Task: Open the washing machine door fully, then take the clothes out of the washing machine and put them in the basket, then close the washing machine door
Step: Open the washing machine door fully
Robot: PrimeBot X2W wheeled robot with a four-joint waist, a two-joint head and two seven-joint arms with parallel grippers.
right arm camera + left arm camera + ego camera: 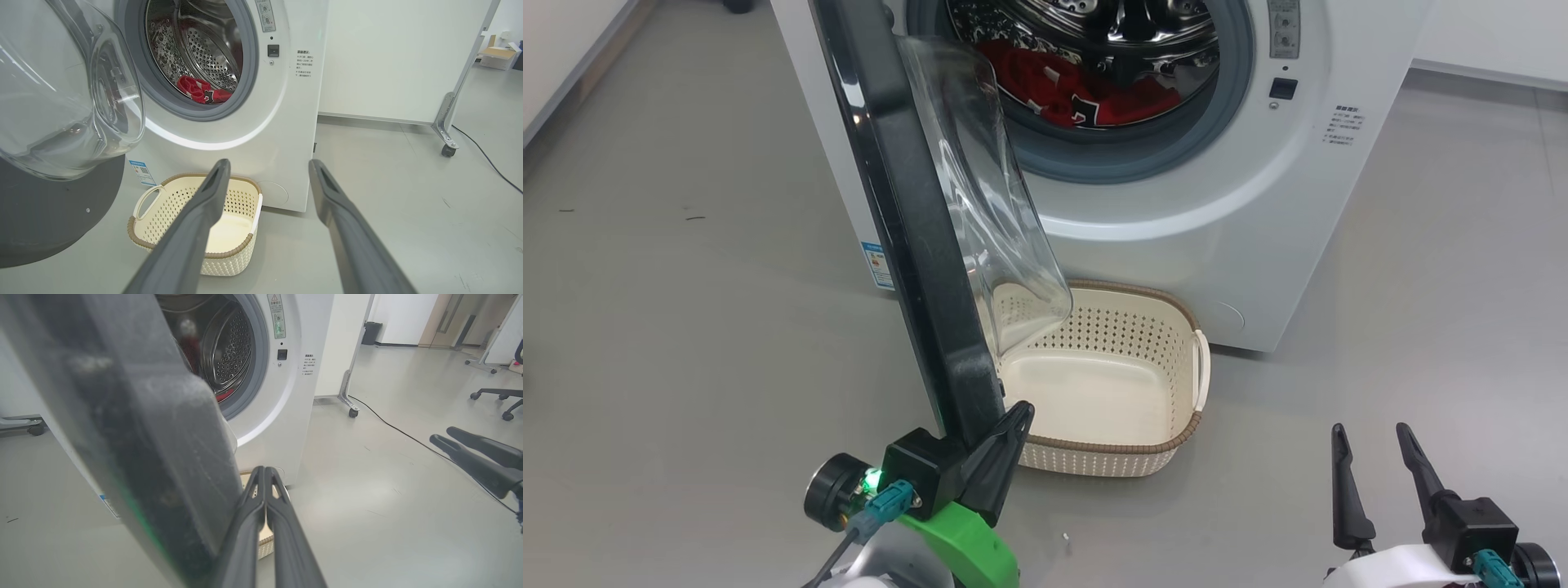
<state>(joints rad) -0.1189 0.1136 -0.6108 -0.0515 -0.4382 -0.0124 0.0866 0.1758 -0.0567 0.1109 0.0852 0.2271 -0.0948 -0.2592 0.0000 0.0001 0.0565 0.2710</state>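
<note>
Our left gripper [1015, 415], jaws closed and empty, sits just beside the open washing machine door [907, 229]; our right gripper [1369, 434] has its jaws wide and empty; the clothes [1086, 94] lie in the washing machine [1241, 212].

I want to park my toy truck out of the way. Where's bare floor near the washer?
Bare floor lies left of the washing machine door, and right of the basket, between the washing machine and the open right fingers. Crowded: the door hangs over the basket, shut left fingers at its lower edge.

A white partition [388, 61] on a castored foot [446, 141] stands on smooth grey floor [645, 286], black cable [490, 164] trailing past.
</note>
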